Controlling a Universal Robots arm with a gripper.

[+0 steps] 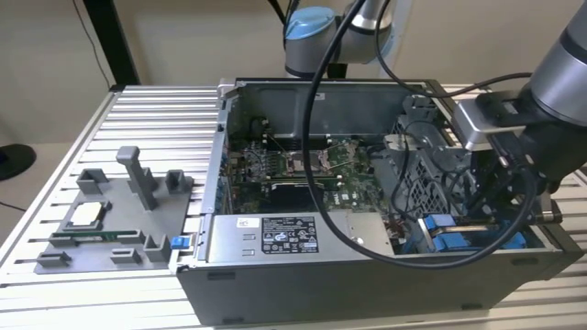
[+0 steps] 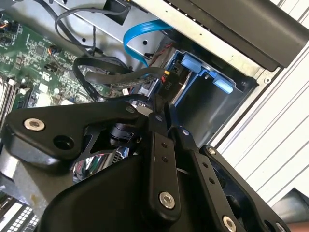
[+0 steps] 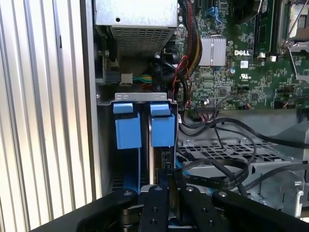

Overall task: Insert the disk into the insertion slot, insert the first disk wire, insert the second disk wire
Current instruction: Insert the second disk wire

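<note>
The gripper [image 3: 170,186] hangs low at the lower right of the exterior view, inside the open computer case [image 1: 367,289]. Its fingers [image 2: 161,145] look pressed together, perhaps on a thin dark wire. The disk [image 3: 161,130], in its blue frame, sits upright in the slot [image 3: 108,145] just ahead.

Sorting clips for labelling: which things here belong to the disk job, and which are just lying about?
Job: pincer, insertion slot, loose black cables beside it.
Lying about: power-supply box, grey parts tray, motherboard.
</note>
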